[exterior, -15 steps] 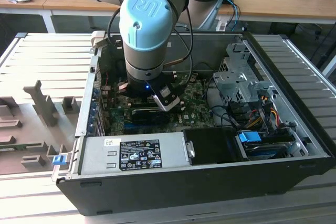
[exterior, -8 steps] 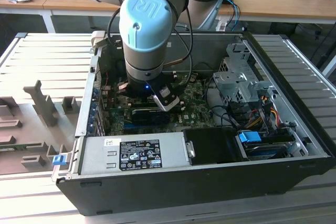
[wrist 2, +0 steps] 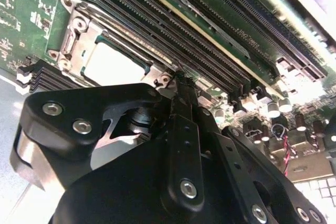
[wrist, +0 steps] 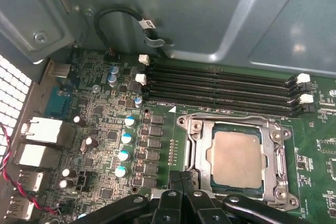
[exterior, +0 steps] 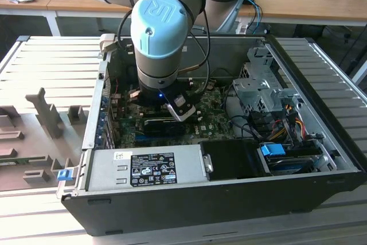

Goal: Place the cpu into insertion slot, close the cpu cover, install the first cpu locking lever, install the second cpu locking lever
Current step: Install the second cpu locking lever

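Hand (wrist: 182, 178) has its fingers pressed together, holding nothing, tips just beside the socket (wrist: 237, 157) rim. CPU (wrist: 236, 155) sits flat in the socket, cover (wrist: 276, 156) down around it. In the exterior view the hand (exterior: 182, 111) hangs inside the open computer case (exterior: 229, 196), over the green motherboard (exterior: 215, 120).

1. I see the cpu (wrist: 234, 153) face pale silvery-beige, plain.
2. cpu cover (wrist: 198, 145) silver; insertion slot (wrist: 237, 187) edge teal-dark around the chip.
3. Motherboard (wrist: 100, 116) green, with light-blue-capped capacitors (wrist: 126, 138).
4. Memory slots (wrist: 220, 85) black, white end clips.
5. My tool (wrist: 184, 182) black; arm joint cap (exterior: 157, 18) light blue.
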{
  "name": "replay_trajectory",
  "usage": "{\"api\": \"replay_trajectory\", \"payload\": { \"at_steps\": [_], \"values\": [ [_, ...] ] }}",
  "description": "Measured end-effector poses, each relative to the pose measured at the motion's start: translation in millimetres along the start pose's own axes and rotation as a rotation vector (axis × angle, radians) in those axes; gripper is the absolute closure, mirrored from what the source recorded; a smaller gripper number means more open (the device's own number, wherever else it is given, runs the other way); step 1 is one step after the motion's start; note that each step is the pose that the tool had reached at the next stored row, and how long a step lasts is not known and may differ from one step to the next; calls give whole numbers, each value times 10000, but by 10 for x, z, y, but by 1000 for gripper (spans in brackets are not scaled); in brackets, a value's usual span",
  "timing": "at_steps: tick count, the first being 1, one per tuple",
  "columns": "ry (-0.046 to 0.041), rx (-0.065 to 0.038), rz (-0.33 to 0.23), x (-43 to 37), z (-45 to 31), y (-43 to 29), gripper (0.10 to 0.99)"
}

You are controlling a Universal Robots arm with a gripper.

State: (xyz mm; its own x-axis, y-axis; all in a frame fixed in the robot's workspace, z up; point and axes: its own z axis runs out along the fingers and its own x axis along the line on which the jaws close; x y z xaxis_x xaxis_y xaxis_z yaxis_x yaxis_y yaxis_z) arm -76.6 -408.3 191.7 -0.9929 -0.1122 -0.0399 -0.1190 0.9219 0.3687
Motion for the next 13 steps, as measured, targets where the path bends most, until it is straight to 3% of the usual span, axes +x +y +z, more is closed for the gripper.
{"api": "replay_trajectory", "payload": {
  "at_steps": [3, 6, 13],
  "values": [
    [-2, -4, -1, 0, -16, 7, 980],
    [1, -2, 1, -4, -113, 46, 980],
    [10, 22, 3, -9, -224, 92, 980]
  ]
}}
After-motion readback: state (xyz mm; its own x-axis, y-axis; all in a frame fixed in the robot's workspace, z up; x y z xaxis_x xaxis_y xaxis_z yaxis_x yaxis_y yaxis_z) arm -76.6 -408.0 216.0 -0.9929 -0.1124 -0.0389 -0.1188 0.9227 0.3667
